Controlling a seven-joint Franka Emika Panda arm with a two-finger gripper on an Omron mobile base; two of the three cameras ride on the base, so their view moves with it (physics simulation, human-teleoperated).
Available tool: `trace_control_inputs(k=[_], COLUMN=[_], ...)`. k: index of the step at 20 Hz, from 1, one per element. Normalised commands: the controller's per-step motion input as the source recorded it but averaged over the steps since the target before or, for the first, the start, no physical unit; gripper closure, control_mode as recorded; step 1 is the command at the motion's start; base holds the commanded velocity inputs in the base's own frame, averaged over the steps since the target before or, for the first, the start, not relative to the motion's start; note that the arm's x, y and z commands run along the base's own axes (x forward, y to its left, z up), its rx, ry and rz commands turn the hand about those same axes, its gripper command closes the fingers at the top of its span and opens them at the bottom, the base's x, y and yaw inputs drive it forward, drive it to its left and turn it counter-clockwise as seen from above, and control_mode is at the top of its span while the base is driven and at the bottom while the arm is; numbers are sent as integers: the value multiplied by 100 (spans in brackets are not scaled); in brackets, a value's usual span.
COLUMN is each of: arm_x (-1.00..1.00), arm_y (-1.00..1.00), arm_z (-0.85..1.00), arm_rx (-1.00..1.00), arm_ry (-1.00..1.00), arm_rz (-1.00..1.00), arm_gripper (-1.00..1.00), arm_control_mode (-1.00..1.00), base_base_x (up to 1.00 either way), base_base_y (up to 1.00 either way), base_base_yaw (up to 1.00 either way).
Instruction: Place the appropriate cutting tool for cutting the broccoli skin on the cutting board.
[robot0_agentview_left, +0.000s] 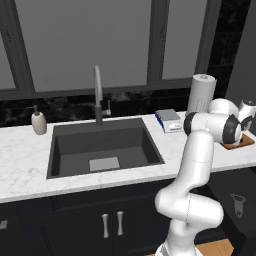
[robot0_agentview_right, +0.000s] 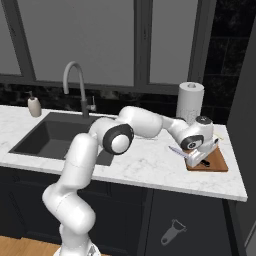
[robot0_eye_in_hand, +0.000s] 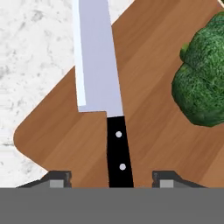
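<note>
A knife with a broad grey blade (robot0_eye_in_hand: 98, 65) and a black riveted handle (robot0_eye_in_hand: 119, 153) lies flat on the reddish-brown cutting board (robot0_eye_in_hand: 65, 131). Its blade tip reaches out over the board's edge onto the marble. The dark-green broccoli (robot0_eye_in_hand: 203, 83) sits on the board to the right of the knife, apart from it. My gripper (robot0_eye_in_hand: 111, 180) hovers just over the handle, open, with a gap between the handle and each fingertip. In the right base view the gripper (robot0_agentview_right: 202, 150) hangs over the board (robot0_agentview_right: 219, 163) at the counter's right end, and the knife (robot0_agentview_right: 178, 151) pokes out to the left.
A paper towel roll (robot0_agentview_right: 190, 102) stands just behind the board. A blue-and-white scale (robot0_agentview_left: 168, 120) lies between it and the sink (robot0_agentview_left: 102, 145) with its faucet (robot0_agentview_left: 98, 95). A soap dispenser (robot0_agentview_left: 39, 122) stands far left. The counter's front edge runs close to the board.
</note>
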Motion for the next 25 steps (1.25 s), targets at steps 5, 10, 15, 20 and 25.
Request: trace_control_inputs(k=[5, 10, 15, 20, 25], arm_x=[-73, -91, -68, -73, -73], arm_y=[3, 38, 75, 93, 100], arm_z=[51, 79, 74, 50, 38], arm_rx=[-6, -8, -11, -10, -9], arm_ry=[-14, -4, 0, 0, 0], arm_rz=[0, 0, 0, -2, -3], arm_gripper=[-100, -100, -100, -100, -100], arm_control_mode=[-100, -100, -100, -100, -100], base_base_x=[0, 0, 0, 0, 0], base_base_y=[0, 0, 0, 0, 0], base_base_yaw=[0, 0, 0, 0, 0])
